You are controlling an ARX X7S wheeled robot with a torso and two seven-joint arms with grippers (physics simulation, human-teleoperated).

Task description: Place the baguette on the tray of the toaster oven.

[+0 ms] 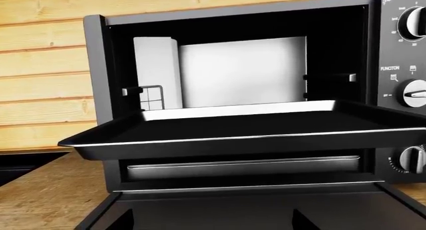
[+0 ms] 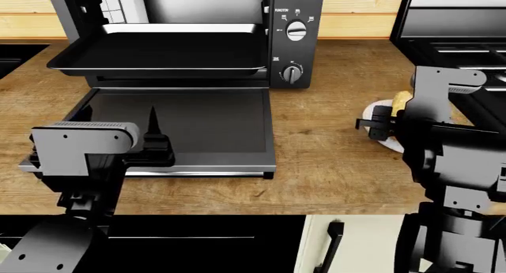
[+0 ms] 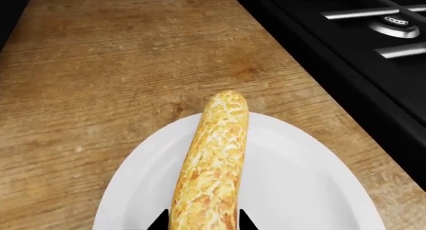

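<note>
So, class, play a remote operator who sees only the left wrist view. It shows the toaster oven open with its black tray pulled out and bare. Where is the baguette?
Observer: The baguette lies on a white plate on the counter, to the right of the toaster oven.
Operator: Is an arm near it?
Observer: Yes. The right gripper straddles one end of it, though I can't tell if it is gripping yet.
Operator: What sits beside the plate?
Observer: A black gas stove borders the counter on the plate's far side from the oven.
</note>
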